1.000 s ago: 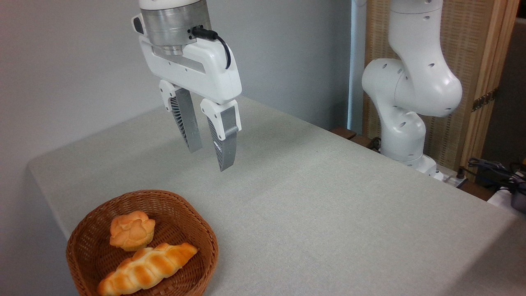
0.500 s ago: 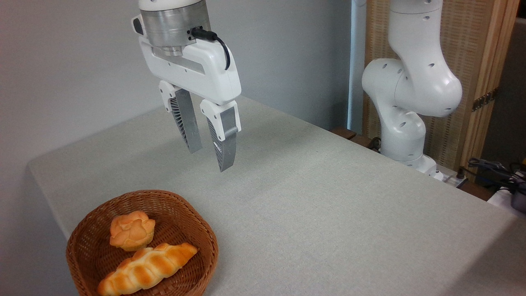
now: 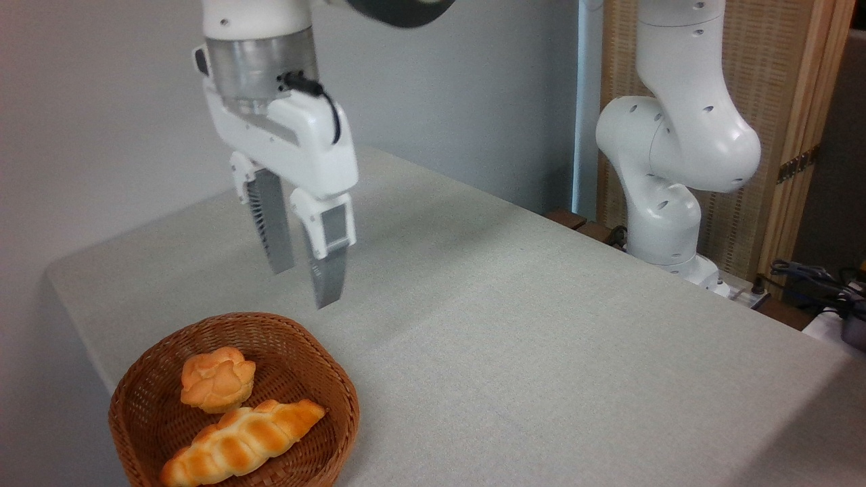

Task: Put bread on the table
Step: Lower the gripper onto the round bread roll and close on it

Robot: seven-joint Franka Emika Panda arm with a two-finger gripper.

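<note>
The bread point(image 3: 216, 379), a small round golden-orange bun with a lumpy cracked top, lies in the brown wicker basket point(image 3: 325, 379) at the front left of the table point(image 3: 541, 352), which has a light grey-beige cloth. My gripper point(image 3: 303, 279) hangs in the air above and behind the basket's far rim, up and to the right of the bun. Its two grey ribbed fingers point(image 3: 327, 270) point down with a gap between them and nothing held, so it is open.
A long braided golden loaf point(image 3: 240, 443) lies in the basket in front of the bun, touching it. The arm's white base point(image 3: 666, 203) stands at the table's far right edge. Cables and a dark device point(image 3: 832, 297) sit at the right.
The gripper has moved left and down toward the basket, still open. The bun, loaf and basket have not moved.
</note>
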